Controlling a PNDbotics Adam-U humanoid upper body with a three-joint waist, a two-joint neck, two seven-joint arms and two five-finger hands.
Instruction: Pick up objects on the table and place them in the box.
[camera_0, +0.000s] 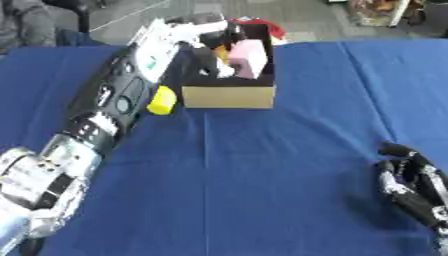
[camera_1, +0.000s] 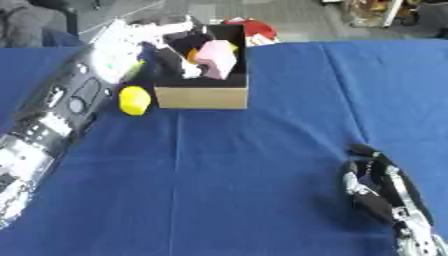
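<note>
Left arm reaching into the box, right hand idle at the lower right.

On the blue table (camera_0: 262, 175), a yellow object (camera_1: 134, 100) lies just beside the left wall of the cardboard box (camera_0: 229, 96), touching or almost touching it and partly tucked beside the robot's left forearm. The left hand (camera_0: 208, 47) hangs over the open box, its fingers holding a pink block (camera_0: 249, 57). Something orange shows beside the block, and a red thing (camera_1: 255, 29) sits just behind the box. The right hand (camera_1: 378, 187) rests on the table near the lower right corner, fingers relaxed and holding nothing.
</note>
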